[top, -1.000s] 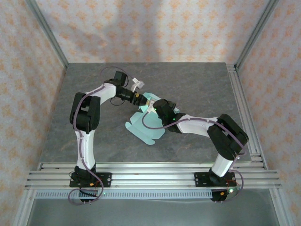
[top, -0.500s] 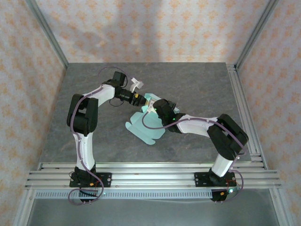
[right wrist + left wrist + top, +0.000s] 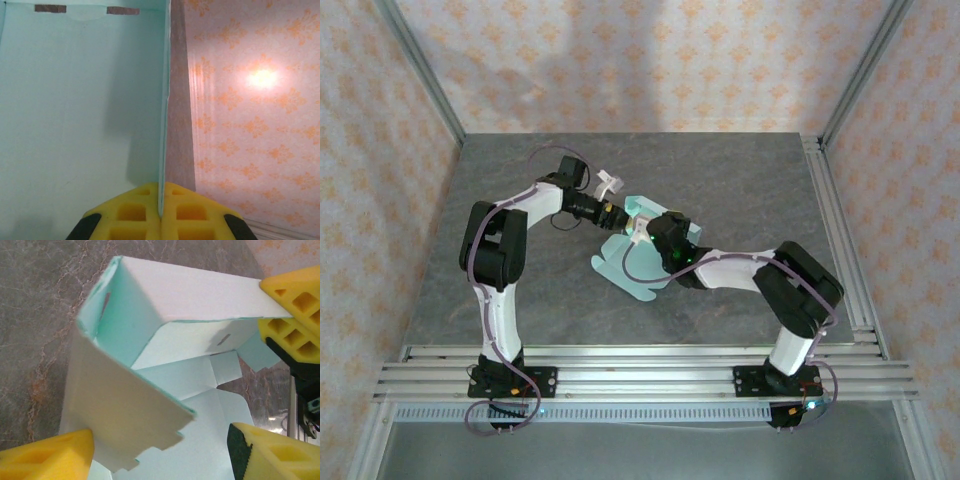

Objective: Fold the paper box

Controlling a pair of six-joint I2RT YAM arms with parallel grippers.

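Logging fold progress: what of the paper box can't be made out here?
Top view: paper box centre, hidden under the right arm.
Left wrist view: its near flap, cut by the bottom edge.
Right wrist view: everything beyond the panel that the right pincer pinches; too close.

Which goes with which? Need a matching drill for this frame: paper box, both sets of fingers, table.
Things:
1. paper box
2. left fingers
3. right fingers
4. table

States:
A. grey, stone-look
B. pinched shut on a panel edge
C. mint, partly folded, walls up
D. apart, a flap between them

Pairs: 1-C, 2-D, 3-B, 4-A
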